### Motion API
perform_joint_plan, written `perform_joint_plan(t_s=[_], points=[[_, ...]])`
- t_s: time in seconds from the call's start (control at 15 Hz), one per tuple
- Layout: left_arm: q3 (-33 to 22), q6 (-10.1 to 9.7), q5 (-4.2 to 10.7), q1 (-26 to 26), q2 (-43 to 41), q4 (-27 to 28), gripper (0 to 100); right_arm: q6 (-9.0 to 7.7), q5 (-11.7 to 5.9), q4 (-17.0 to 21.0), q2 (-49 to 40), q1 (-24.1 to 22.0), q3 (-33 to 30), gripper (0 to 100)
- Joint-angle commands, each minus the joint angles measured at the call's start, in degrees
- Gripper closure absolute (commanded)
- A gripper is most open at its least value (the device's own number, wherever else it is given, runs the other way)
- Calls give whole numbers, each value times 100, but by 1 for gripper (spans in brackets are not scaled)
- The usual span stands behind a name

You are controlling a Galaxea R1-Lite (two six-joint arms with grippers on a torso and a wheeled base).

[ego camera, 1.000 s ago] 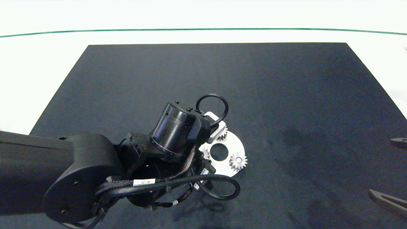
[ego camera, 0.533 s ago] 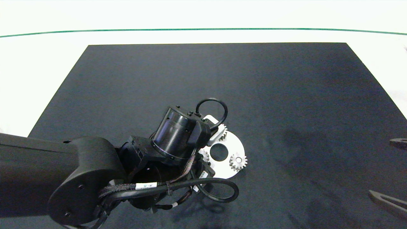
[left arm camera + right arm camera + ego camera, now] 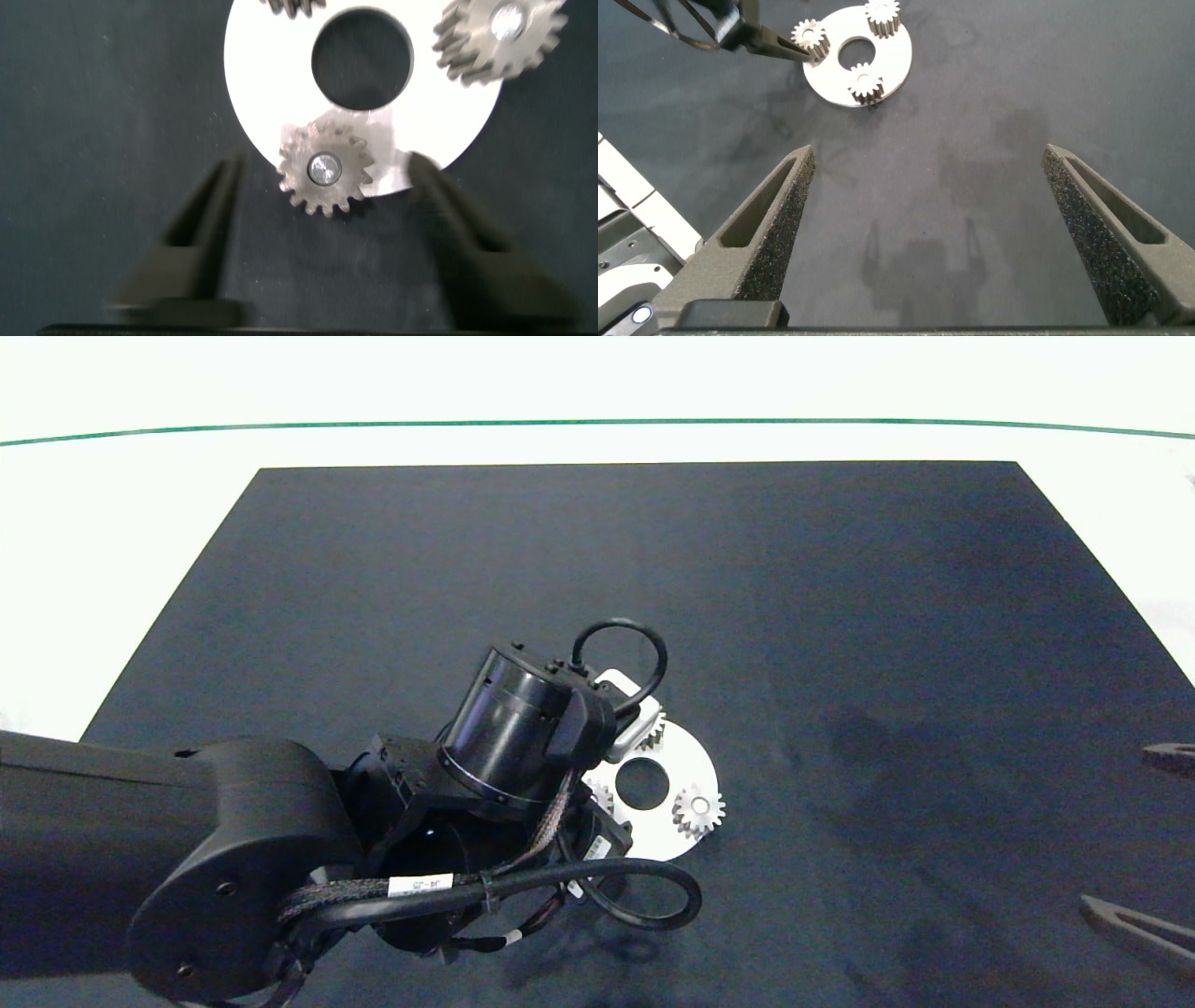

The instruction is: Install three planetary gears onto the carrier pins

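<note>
The left gripper (image 3: 322,233) is hovering with its fingers spread wide on either side of one planetary gear (image 3: 324,170) — touching neither flank — which is sitting on its pin at the rim of the white disc (image 3: 271,89). The other two gears (image 3: 698,810) are also sitting on the disc, which is lying on the black mat (image 3: 840,616) towards its near edge. The right gripper (image 3: 948,243) is waiting well apart near the mat's right edge, fingers spread.
</note>
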Motion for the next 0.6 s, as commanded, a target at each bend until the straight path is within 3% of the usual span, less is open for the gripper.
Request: perform_joint_plan(t_s=[0.07, 0.13, 0.27, 0.4, 0.53, 0.6], points=[[157, 48, 16, 224, -891, 6, 0, -9, -40, 9, -12, -21, -4, 0], [324, 145, 33, 505, -1260, -12, 0, -18, -102, 9, -3, -56, -4, 0], [719, 171, 25, 1076, -1981, -38, 0, -97, -567, 9, 6, -443, 93, 0], [1238, 224, 25, 1595, -2948, -3, 0, -545, -1200, 1, -399, -953, 339, 0], [1405, 224, 25, 1990, -3440, 14, 0, -677, -1271, 9, -794, -1164, 558, 0], [1967, 232, 33, 2693, -4002, -38, 0, -774, -1350, 9, -1277, -1427, 848, 0]])
